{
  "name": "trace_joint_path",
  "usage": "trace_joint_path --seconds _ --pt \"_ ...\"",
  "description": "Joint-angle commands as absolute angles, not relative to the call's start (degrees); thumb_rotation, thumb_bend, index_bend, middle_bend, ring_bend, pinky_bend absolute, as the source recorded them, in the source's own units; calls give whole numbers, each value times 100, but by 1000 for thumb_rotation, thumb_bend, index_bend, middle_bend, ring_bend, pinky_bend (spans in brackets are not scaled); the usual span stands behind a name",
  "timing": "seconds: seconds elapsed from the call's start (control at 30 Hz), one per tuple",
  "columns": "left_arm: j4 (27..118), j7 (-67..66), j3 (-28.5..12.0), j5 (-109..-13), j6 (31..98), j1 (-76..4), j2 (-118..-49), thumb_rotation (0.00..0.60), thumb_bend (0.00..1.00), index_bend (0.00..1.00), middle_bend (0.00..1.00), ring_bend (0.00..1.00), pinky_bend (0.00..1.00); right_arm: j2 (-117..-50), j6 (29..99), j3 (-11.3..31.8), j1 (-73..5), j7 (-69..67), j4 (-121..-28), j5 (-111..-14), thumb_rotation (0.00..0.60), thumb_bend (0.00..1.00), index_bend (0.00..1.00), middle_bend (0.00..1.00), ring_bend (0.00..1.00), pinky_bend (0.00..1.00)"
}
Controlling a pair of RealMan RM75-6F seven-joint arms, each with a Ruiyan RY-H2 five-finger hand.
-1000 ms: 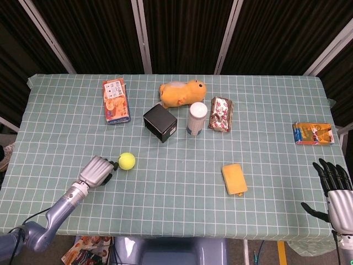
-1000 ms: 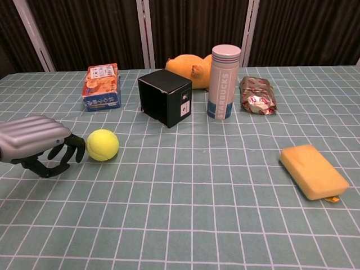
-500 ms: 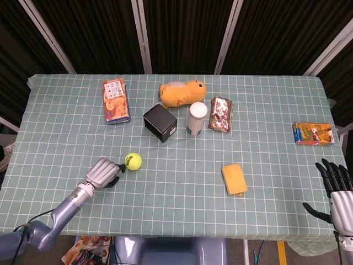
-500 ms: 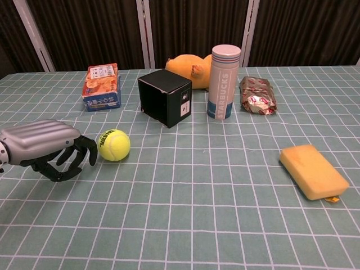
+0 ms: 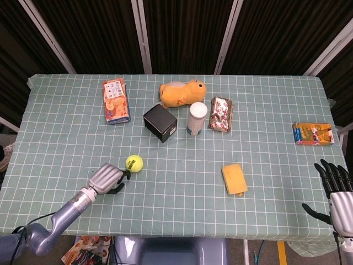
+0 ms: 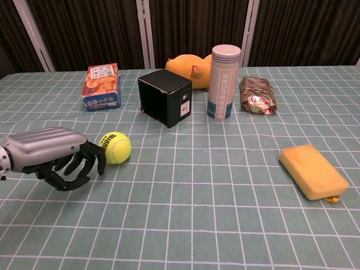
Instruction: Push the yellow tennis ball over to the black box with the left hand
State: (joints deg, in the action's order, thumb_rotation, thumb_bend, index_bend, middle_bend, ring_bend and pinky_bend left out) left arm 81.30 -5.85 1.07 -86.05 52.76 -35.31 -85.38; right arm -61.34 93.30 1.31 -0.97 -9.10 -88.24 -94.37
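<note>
Table: a green checked tablecloth (image 5: 182,210) covers the whole top, with dark curtains behind.
Left hand: the left hand (image 6: 53,154) lies low on the cloth at the near left, knuckles up, dark fingers (image 6: 93,160) curled downward and apart, holding nothing; the fingertips are just beside the ball, and contact cannot be told.
Right hand: the right hand (image 5: 335,187) shows only in the head view, at the near right edge of the table, fingers spread and holding nothing.
Plush toy: an orange plush toy (image 5: 183,93) lies behind the box and the tumbler.
Black box: the black box (image 6: 165,97) stands near the table's middle, turned corner-on, a small white label on its right face.
Tumbler: a white Starbucks tumbler (image 6: 223,82) stands upright just right of the box.
Cracker box: an orange and blue snack box (image 5: 116,101) lies flat, left of the black box.
Sponge: a yellow sponge (image 6: 313,171) lies at the near right, well apart from the rest.
Foil packet: a crinkled red and silver packet (image 6: 257,95) lies right of the tumbler.
Orange packet: a flat orange packet (image 5: 313,133) lies near the far right edge.
Tennis ball: the yellow tennis ball (image 6: 115,147) rests on the cloth nearer the camera than the black box and to its left, apart from it.
</note>
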Motion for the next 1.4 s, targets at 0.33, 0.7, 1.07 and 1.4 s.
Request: trace_joint_path --seconds 0.33,0.7,1.07,1.4 --pt "7843 -681 27 -8538 5245 -3648 -8768 600 440 363 522 576 629 -6091 9381 123 -69 -1020 -8808 -9457 600 115 0 0 0 0" --pt "7272 -637 -131 -8371 5157 -3781 -9051 600 436 331 499 562 612 -6114 9406 152 -52 -923 -8820 -9422 600 115 0 0 0 0" --pt "7130 -592 -174 -8213 4949 -3908 -9024 600 435 329 494 559 611 -6118 9388 183 -56 -931 -8808 -9371 600 115 0 0 0 0" --pt "7183 -589 -173 -8128 4931 -3918 -8853 600 436 342 533 600 646 -6126 9370 186 -65 -916 -8815 -9375 600 115 0 0 0 0"
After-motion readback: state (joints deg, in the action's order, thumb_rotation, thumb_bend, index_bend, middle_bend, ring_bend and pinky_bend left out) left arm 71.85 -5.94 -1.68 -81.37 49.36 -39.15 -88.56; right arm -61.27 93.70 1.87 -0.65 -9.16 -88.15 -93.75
